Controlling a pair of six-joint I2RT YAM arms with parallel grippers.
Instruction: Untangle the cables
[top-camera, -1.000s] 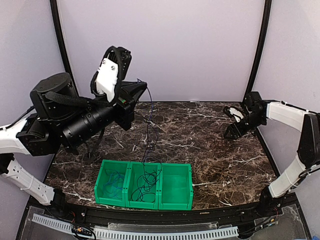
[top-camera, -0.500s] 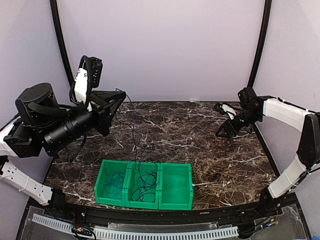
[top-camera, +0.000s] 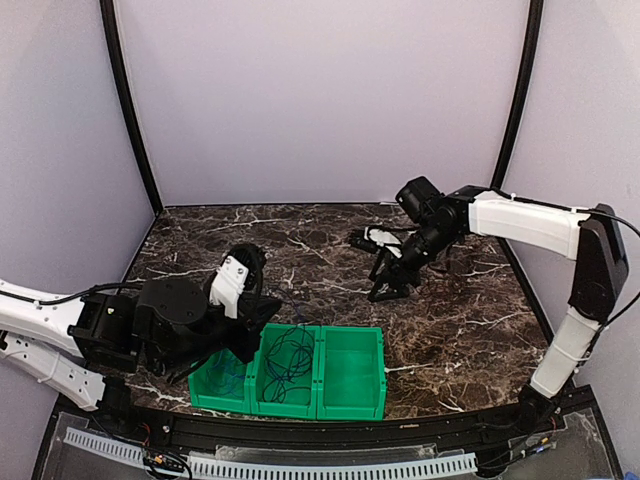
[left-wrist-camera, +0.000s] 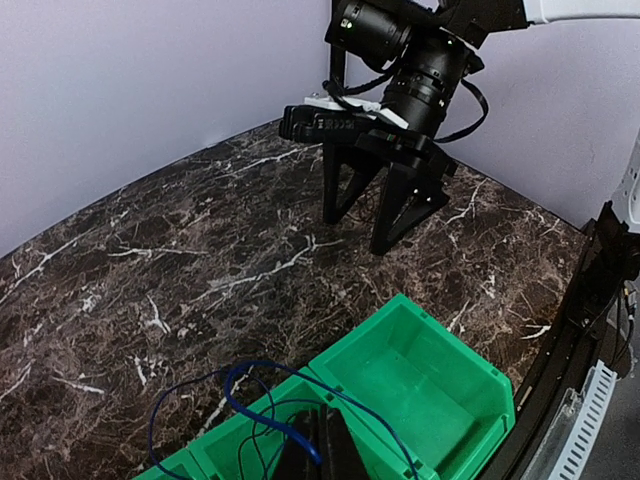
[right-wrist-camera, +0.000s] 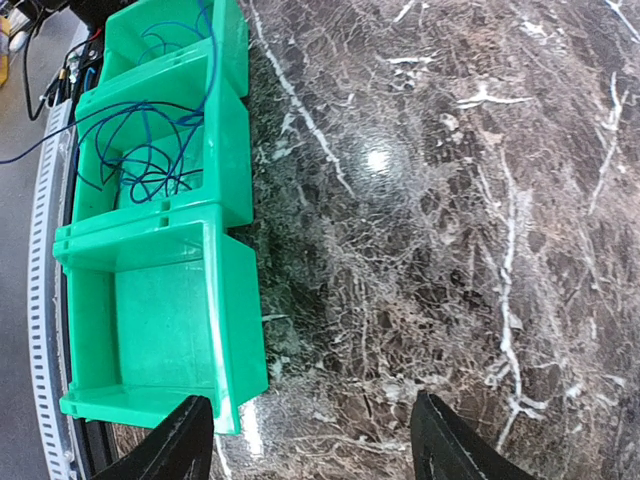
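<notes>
Since left fingers (left-wrist-camera: 338, 455) sit cropped, blue cable (left-wrist-camera: 232, 378) contact is unclear

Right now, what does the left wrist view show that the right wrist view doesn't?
Left wrist only: the left gripper shut on the blue cable. Right wrist only: all three compartments of the green bin, a cable tangle in the middle one. Both: the right gripper's open fingers, the bin, its end compartment empty, and the table.
</notes>
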